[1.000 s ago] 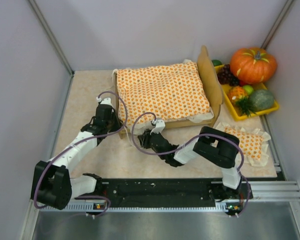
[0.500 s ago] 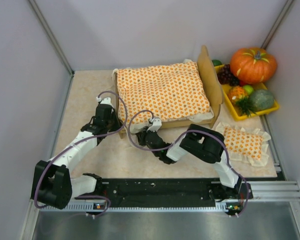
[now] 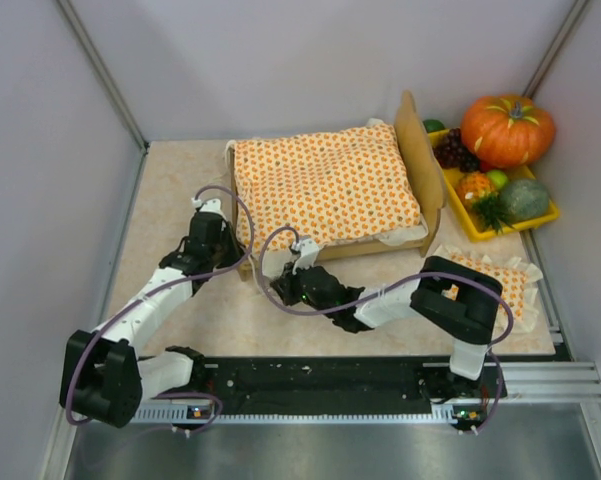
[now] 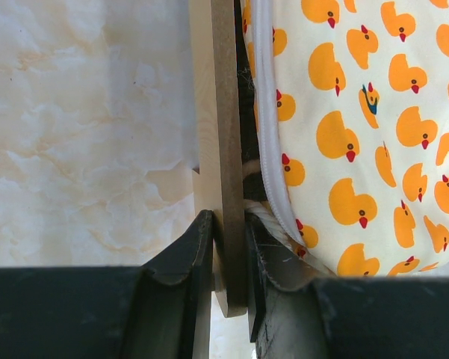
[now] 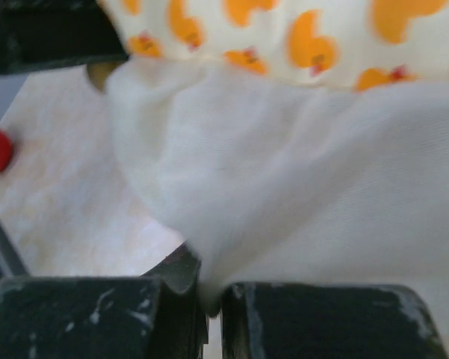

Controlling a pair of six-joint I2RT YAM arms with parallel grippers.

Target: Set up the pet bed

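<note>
The pet bed (image 3: 412,140) stands mid-table, its tall plywood headboard on the right, covered by the orange-patterned bedspread (image 3: 325,185). My left gripper (image 3: 232,250) is shut on the bed's wooden footboard (image 4: 218,149), one jaw on each side of the board. My right gripper (image 3: 285,282) is shut on the bedspread's white ruffle (image 5: 284,179) at the near left corner of the bed. The small matching pillow (image 3: 490,285) lies on the table to the right, partly behind my right arm.
A yellow tray (image 3: 477,228) of fruit and greens with a large pumpkin (image 3: 507,128) sits at the back right. Grey walls close in the table on three sides. The beige tabletop (image 3: 170,190) lies left of the bed.
My right arm has shifted: its elbow swung back to the right over the pillow and the gripper moved slightly toward the near side with the ruffle. The left arm holds still.
</note>
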